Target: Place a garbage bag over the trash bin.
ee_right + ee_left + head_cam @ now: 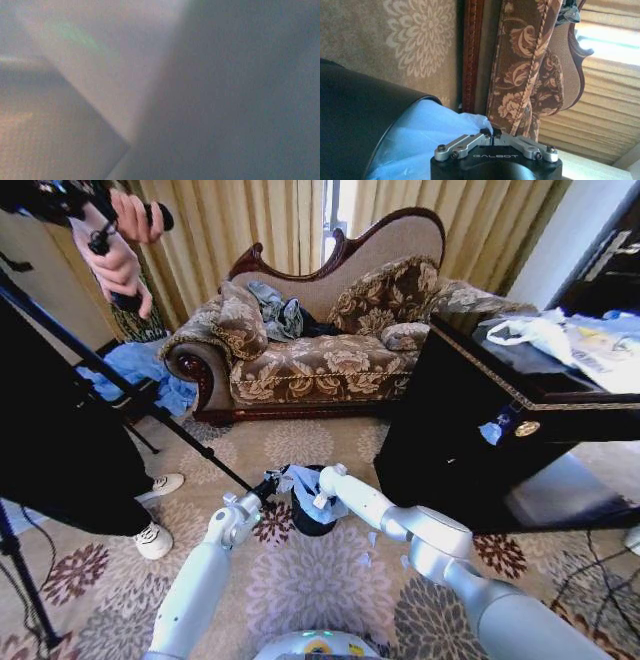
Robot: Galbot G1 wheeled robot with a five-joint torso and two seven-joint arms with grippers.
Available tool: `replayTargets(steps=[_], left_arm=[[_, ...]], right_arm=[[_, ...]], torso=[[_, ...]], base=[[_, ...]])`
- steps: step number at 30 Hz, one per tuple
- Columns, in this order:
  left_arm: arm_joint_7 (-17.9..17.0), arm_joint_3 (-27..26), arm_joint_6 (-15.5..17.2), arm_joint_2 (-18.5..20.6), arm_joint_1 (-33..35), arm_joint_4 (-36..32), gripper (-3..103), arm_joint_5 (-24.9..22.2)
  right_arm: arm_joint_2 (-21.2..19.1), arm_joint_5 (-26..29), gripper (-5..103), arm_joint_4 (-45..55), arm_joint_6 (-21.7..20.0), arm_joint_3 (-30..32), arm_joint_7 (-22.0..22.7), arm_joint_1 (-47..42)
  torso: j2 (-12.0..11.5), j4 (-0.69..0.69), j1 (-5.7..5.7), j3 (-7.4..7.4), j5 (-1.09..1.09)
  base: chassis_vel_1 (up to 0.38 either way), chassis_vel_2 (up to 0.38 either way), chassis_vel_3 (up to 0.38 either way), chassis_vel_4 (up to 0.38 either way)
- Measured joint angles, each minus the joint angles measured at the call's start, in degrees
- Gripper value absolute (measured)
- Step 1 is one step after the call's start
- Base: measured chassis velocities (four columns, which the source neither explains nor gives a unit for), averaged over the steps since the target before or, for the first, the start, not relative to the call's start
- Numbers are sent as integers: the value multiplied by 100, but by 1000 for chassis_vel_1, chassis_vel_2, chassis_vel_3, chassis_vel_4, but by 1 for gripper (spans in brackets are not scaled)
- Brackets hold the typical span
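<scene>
The left gripper point(492, 135) has its jaws closed, pinching the garbage bag point(432, 137) at the left rim of the trash bin point(312, 520); whether the right gripper point(322, 498) is open I cannot tell. Bag sits bunched over the bin on the carpet point(300, 580); best pull each edge outward and down evenly

Left arm: white jointed limb, extended forward and inward; its black-and-silver left claw point(268, 486) has both metal fingers point(465, 144) meeting at the tips, closed on a fold of the pale blue plastic film point(430, 138).

Right arm: white jointed limb, elbow bent, reaching inward; right claw point(320, 498) buried in that film, finger state undetermined.
</scene>
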Motion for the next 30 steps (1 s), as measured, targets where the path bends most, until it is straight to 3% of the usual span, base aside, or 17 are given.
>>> replayTargets(steps=[6,9,14,22,25,30], left_arm=[[42,27,1,-16,-6,15,0,31],[105,65,7,-4,36,15,0,99],[166,104,10,0,41,57,0,173],[248,196,13,27,17,90,0,284],[281,225,13,33,14,121,0,322],[328,280,14,41,7,159,0,386]], right_arm=[[14,58,26,-2,-31,13,29,6],[44,138,42,-27,-76,29,67,48],[64,204,53,-34,-112,36,99,91],[-70,585,90,285,-212,-184,-19,239],[-130,755,99,434,-252,-284,-81,273],[-202,991,100,626,-312,-387,-176,317]], torso=[[0,0,0,0,0],[0,0,0,0,0],[0,1,0,0,0],[0,0,0,0,0],[0,0,0,0,0],[0,0,0,0,0]], base=[[0,0,0,0],[0,0,0,0],[0,0,0,0],[0,0,0,0],[0,0,0,0],[0,0,0,0]])
